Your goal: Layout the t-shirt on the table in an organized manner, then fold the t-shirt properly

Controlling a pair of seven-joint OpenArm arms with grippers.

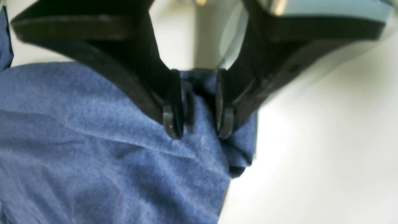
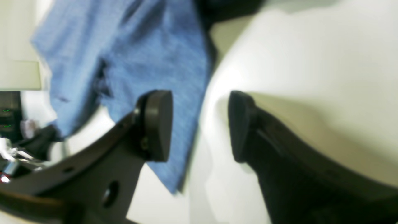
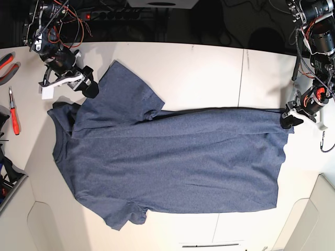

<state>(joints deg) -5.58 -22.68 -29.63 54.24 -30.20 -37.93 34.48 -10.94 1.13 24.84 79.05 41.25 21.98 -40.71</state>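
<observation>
Because the t-shirt already lies spread across the desk, the left gripper at frame right pinches its hem corner taut, while the right gripper, upper left, hangs with jaws spread, empty.

left end effector: pinched on fabric, low | right end effector: jaws apart, empty

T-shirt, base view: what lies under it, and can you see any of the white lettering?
The t-shirt lies spread on the table, with off-white tabletop showing on every side. No lettering shows on the upward face. Anything beneath the cloth is covered.
</observation>
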